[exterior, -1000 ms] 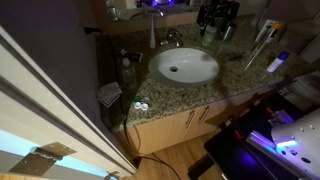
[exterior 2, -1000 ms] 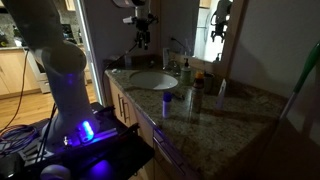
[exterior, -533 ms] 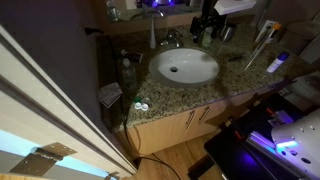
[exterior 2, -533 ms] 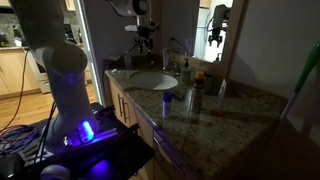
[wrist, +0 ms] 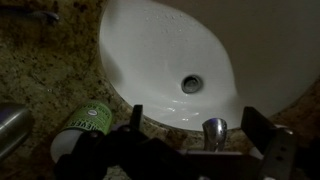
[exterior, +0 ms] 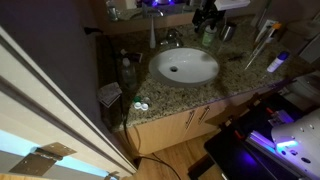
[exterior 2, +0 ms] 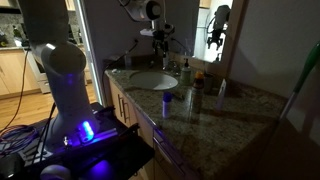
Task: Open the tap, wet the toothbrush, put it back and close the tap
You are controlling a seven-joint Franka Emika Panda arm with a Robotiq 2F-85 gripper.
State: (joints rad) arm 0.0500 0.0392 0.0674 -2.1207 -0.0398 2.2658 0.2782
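The tap (wrist: 213, 131), small and chrome, shows in the wrist view between my two dark fingers (wrist: 137, 118), at the rim of the white oval basin (wrist: 170, 45). My gripper (wrist: 197, 122) is open with nothing in it and is well above the tap without touching it. In both exterior views the gripper (exterior: 207, 16) (exterior 2: 163, 38) hangs well above the back of the basin (exterior: 185, 67) (exterior 2: 153, 80), by the tap (exterior: 172, 39). Slim white handles (exterior: 263, 38) lean up at the counter's far end; I cannot tell which is the toothbrush.
A slim white bottle (exterior: 153, 30) stands behind the basin and a clear soap bottle (exterior: 127, 68) beside it. A green-labelled white bottle (wrist: 90, 118) sits on the granite near my fingers. A blue tube (exterior: 277, 63) and a small case (exterior: 140, 105) lie on the counter. A mirror (exterior 2: 225, 35) backs the counter.
The arm has moved a short way sideways and down, bringing the open gripper above the tap. Nothing else has moved.
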